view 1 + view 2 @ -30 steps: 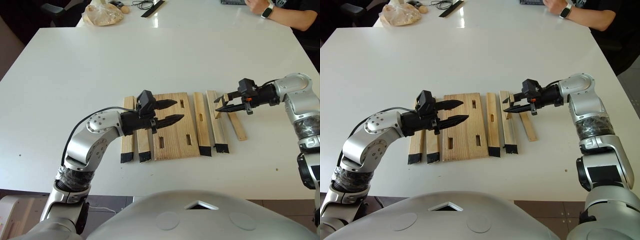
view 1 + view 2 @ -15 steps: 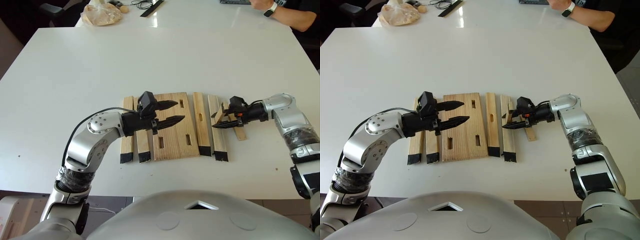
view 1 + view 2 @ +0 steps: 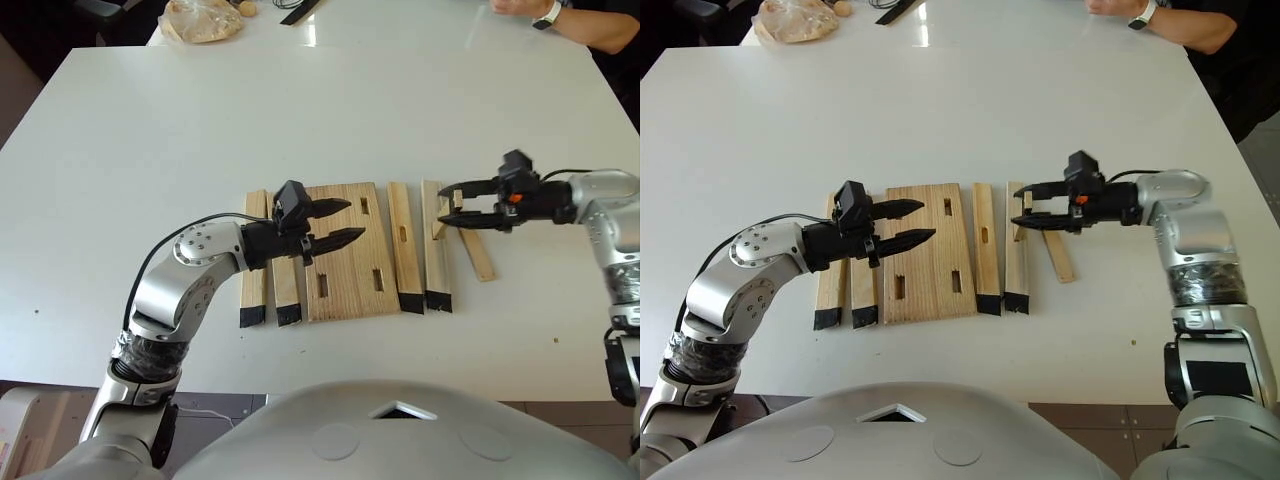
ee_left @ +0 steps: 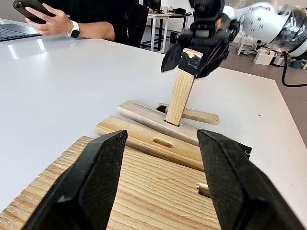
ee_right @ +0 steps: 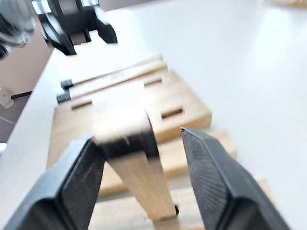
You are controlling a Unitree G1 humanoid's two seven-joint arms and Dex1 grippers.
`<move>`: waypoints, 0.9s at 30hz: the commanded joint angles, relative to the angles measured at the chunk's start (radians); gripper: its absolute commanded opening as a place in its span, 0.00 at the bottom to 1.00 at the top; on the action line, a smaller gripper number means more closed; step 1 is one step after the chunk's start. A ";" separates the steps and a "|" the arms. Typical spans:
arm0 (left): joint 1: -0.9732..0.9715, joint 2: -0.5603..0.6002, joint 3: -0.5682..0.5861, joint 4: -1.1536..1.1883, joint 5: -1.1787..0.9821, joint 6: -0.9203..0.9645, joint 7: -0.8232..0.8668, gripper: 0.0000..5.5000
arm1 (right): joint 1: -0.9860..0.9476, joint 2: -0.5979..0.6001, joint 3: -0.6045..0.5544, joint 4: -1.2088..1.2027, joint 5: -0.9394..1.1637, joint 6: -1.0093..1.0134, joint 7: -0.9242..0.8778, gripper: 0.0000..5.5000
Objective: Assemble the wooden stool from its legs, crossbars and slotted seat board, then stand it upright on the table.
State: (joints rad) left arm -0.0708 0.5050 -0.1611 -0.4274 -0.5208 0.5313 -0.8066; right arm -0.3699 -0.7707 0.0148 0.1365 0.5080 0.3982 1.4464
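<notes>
Standing steeply on end, the short crossbar (image 4: 181,93) leans a little, its upper end loose between the right pincer's open fingers and its lower end touching the outer right leg (image 3: 432,250). Whether that end sits in a slot cannot be told. The right forearm lies level above the worktop (image 3: 200,130), pointing toward the robot's left.

The slotted seat board (image 3: 350,280) lies flat, its long axis running away from the robot. Two legs lie parallel on each side, dark tips nearest the robot. A second crossbar (image 3: 477,255) lies flat just beyond the right-hand legs.

The left arm is bent at the elbow, with the forearm crossing the left-hand legs. The left pincer (image 3: 355,220) hovers over the board's left half, pointing right, fingers spread and holding nothing.
</notes>
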 commanded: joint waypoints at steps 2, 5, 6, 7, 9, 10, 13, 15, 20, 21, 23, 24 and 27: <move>-0.016 -0.010 -0.002 0.018 0.025 -0.015 0.017 0.49 | -0.089 0.029 -0.085 -0.162 0.139 0.140 -0.099 0.50; -0.023 -0.013 -0.002 0.021 0.025 -0.016 0.018 0.49 | -0.156 0.096 -0.102 -0.220 0.197 0.191 -0.200 0.50; -0.024 -0.013 -0.003 0.023 0.025 -0.017 0.018 0.49 | -0.179 0.126 -0.095 -0.230 0.193 0.191 -0.243 0.50; -0.027 -0.014 -0.004 0.026 0.026 -0.018 0.017 0.49 | -0.196 0.150 -0.084 -0.238 0.183 0.185 -0.280 0.50; -0.034 -0.014 -0.009 0.033 0.028 -0.021 0.014 0.49 | -0.213 0.186 -0.057 -0.264 0.172 0.186 -0.329 0.50; -0.037 -0.014 -0.010 0.036 0.028 -0.023 0.013 0.49 | -0.211 0.194 -0.044 -0.285 0.174 0.190 -0.337 0.50; -0.037 -0.011 -0.009 0.036 0.025 -0.023 0.012 0.49 | -0.179 0.184 -0.019 -0.329 0.173 0.190 -0.326 0.50; -0.032 -0.009 -0.009 0.037 0.026 -0.026 0.010 0.49 | -0.136 0.156 0.010 -0.318 0.125 0.155 -0.301 0.50; -0.027 -0.009 -0.011 0.040 0.026 -0.027 0.010 0.49 | -0.008 0.152 0.129 -0.147 -0.055 -0.013 -0.250 0.50; -0.029 -0.009 -0.012 0.044 0.027 -0.028 0.008 0.49 | 0.011 0.166 0.152 -0.104 -0.083 -0.044 -0.249 0.50; -0.031 -0.007 -0.012 0.047 0.026 -0.027 0.005 0.49 | 0.032 0.183 0.171 -0.057 -0.106 -0.082 -0.249 0.50; -0.031 -0.005 -0.011 0.047 0.025 -0.026 0.003 0.49 | 0.034 0.187 0.159 -0.059 -0.090 -0.079 -0.249 0.50; -0.024 0.001 -0.005 0.041 0.022 -0.022 0.001 0.49 | 0.013 0.182 0.092 -0.117 0.004 -0.019 -0.257 0.50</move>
State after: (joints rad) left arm -0.0961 0.4969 -0.1687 -0.3856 -0.5044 0.5070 -0.8006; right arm -0.3946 -0.5797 0.1237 0.0174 0.4911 0.3070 1.2013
